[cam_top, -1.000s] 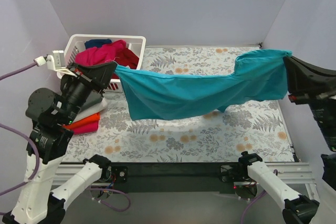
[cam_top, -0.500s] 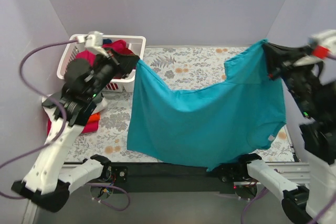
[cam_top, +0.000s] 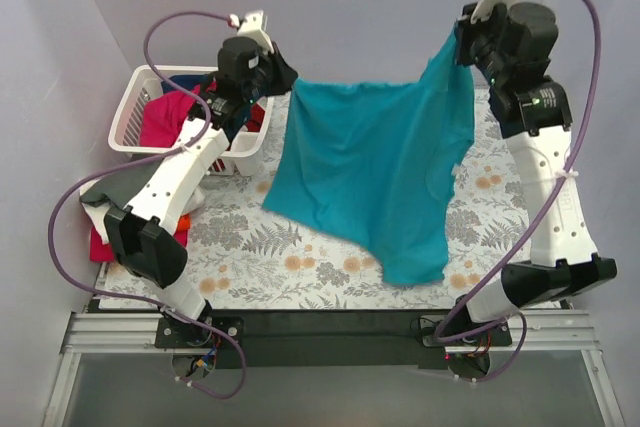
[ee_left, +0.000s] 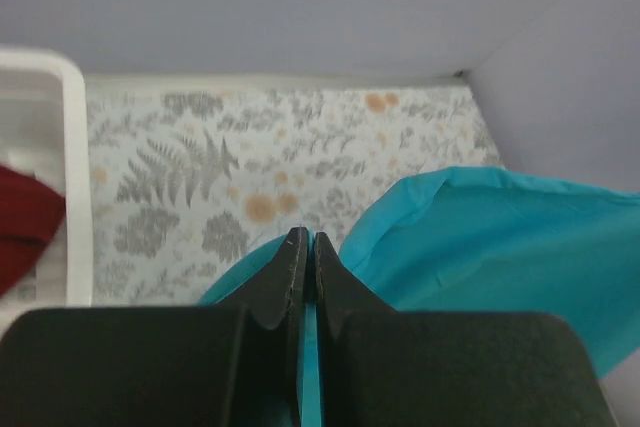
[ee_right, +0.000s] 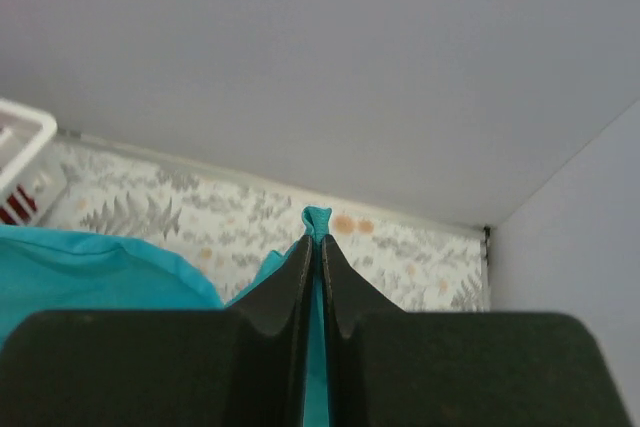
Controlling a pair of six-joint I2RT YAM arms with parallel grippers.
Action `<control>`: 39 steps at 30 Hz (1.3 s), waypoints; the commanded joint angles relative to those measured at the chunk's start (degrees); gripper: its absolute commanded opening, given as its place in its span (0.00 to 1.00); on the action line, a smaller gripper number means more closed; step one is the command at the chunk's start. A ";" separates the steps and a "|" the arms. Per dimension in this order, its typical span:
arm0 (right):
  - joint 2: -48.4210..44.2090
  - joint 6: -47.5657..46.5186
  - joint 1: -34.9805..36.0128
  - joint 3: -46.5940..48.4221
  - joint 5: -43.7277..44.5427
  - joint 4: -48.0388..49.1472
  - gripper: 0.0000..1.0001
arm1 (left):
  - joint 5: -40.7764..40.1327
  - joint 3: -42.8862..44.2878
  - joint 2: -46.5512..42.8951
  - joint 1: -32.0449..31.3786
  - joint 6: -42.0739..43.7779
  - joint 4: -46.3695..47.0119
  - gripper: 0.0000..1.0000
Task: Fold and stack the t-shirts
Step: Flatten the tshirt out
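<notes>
I hold the teal t-shirt (cam_top: 375, 172) up in the air between my two arms. It hangs like a curtain over the middle of the floral table (cam_top: 300, 267), and I cannot tell if its lowest corner brushes the surface. My left gripper (ee_left: 307, 239) is pinched together on the cloth at one top corner. My right gripper (ee_right: 318, 242), held higher, is clamped on the other, with a small nub of teal poking past the fingertips. The shirt looks light, limp and thin: it sags between my holds and will crease wherever it lands, and so small a pinch could slip. I judge seams or hem corners the safest grips. More shirts wait in the white lattice basket (cam_top: 130, 107), and a folded pile (cam_top: 100, 237) lies beside it.
</notes>
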 commanded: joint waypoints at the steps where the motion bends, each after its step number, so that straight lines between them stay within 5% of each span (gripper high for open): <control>1: 1.25 -1.76 -1.38 13.79 -3.56 7.75 0.01 | -2.91 11.49 -0.40 1.13 4.66 2.75 0.00; 6: 2.50 -4.05 -1.92 19.27 -8.47 7.84 0.01 | -2.55 13.19 -1.26 1.22 8.88 5.30 0.00; 12: -13.83 -3.09 -1.83 -10.22 -11.21 11.97 0.01 | -1.06 -5.25 -11.89 1.22 8.10 11.54 0.00; 17: -33.84 2.43 -1.74 -37.04 -12.97 9.80 0.01 | 3.59 -29.99 -21.38 0.96 0.90 14.52 0.00; 19: -38.70 5.08 -1.74 -46.28 -13.49 6.54 0.08 | 4.39 -36.89 -26.39 -0.18 -1.38 14.97 0.20; 20: -42.90 7.18 -1.83 -50.92 -14.63 3.22 0.20 | 3.00 -44.14 -30.15 -1.92 -3.31 15.93 0.36; 21: -44.95 7.29 -1.83 -52.53 -14.99 1.71 0.24 | 2.98 -47.09 -32.71 -2.99 -4.28 16.46 0.36; 22: -46.71 7.29 -1.74 -53.50 -14.73 -0.40 0.30 | 1.59 -50.33 -35.00 -4.13 -5.42 16.98 0.48; 24: -51.37 9.46 -1.74 -54.48 -11.85 -3.74 0.46 | 0.88 -55.71 -39.30 -6.59 -7.98 17.34 0.56; 28: -53.23 10.36 -1.74 -50.54 -8.40 -3.94 0.66 | 0.79 -56.70 -44.16 -7.66 -9.04 16.73 0.66; 34: -43.76 11.59 -1.83 -50.96 -6.65 1.40 0.68 | 1.05 -50.03 -34.95 -7.74 -7.02 18.30 0.68; 39: -34.70 11.51 -1.83 -54.39 -2.96 8.18 0.68 | 0.17 -43.17 -18.96 -7.92 -4.82 21.47 0.69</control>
